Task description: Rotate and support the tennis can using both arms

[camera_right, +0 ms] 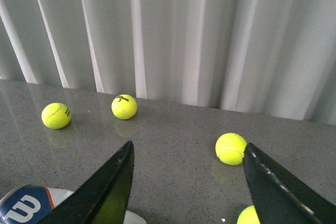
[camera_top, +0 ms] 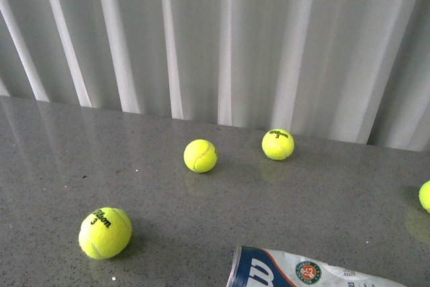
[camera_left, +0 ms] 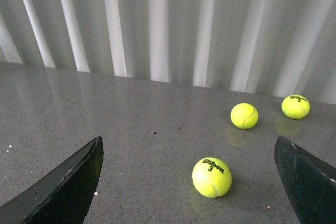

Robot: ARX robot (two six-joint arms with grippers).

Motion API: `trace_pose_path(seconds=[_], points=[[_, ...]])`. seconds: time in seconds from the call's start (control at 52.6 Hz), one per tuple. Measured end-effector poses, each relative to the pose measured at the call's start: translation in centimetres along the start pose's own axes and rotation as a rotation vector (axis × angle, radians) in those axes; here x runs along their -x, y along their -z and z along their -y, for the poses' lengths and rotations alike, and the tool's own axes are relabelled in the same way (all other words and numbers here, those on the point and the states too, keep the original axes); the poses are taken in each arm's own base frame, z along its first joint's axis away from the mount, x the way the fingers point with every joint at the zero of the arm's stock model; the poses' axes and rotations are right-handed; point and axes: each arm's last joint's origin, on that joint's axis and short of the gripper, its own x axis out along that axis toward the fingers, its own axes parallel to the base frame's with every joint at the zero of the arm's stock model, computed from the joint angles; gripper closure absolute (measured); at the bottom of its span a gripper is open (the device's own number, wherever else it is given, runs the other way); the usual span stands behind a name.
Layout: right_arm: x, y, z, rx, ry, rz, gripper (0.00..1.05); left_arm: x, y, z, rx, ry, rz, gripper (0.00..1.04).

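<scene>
my left gripper (camera_left: 187, 145) is spread wide with nothing in it. its two dark fingers (camera_left: 65, 187) stand well apart over the grey table (camera_left: 131, 129). a tennis ball marked wilson 3 (camera_left: 211, 177) sits on the table in the space between them and touches neither.

my right gripper (camera_right: 188, 145) is just as wide open and holds nothing. the tennis can (camera_right: 23, 208) lies mostly outside that gap, with its end showing inside it, and is partly hidden behind one of the fingers. i cannot tell whether that finger touches it.

from the front, the tennis can (camera_top: 302, 270) lies on its side at the near edge of the table, blue w label and round logo facing up. three balls lie farther out and a fourth ball (camera_top: 425, 196) sits off to my right. a white curtain (camera_top: 222, 38) hangs behind.
</scene>
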Motion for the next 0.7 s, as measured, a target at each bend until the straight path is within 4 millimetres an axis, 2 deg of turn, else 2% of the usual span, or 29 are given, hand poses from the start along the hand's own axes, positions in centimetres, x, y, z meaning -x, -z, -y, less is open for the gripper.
trace_pose_path(seconds=[0.038, 0.095, 0.152, 0.19, 0.285, 0.38, 0.456, 0.551, 0.627, 0.703], points=[[0.0, 0.0, 0.0, 0.0, 0.0, 0.0, 0.28, -0.1, 0.1, 0.1, 0.014, -0.014, -0.036, 0.07], [0.0, 0.0, 0.0, 0.0, 0.0, 0.0, 0.19, -0.1, 0.0, 0.1, 0.061, -0.174, -0.229, 0.07], [0.0, 0.0, 0.0, 0.0, 0.002, 0.0, 0.09, -0.8, -0.9, 0.3, 0.064, -0.34, -0.415, 0.07], [0.0, 0.0, 0.0, 0.0, 0.002, 0.001, 0.05, -1.5, -1.6, 0.4, 0.053, -0.376, -0.439, 0.07], [0.0, 0.0, 0.0, 0.0, -0.001, 0.0, 0.08, -4.3, -4.5, 1.0, 0.082, -0.344, -0.403, 0.07], [0.0, 0.0, 0.0, -0.001, 0.0, 0.001, 0.07, -8.6, -7.8, 2.2, 0.115, -0.213, -0.348, 0.07], [0.0, 0.0, 0.0, -0.001, 0.0, 0.001, 0.07, -12.2, -8.8, 3.8, 0.125, -0.077, -0.399, 0.07], [0.0, 0.0, 0.0, -0.001, 0.0, 0.001, 0.07, -15.9, -7.8, 6.5, 0.179, 0.115, -0.553, 0.07], [0.0, 0.0, 0.0, -0.001, -0.001, 0.001, 0.07, -17.9, -5.9, 8.7, 0.228, 0.25, -0.713, 0.07], [0.0, 0.0, 0.0, -0.001, -0.001, 0.001, 0.07, -18.8, -3.9, 10.8, 0.291, 0.361, -0.867, 0.07]])
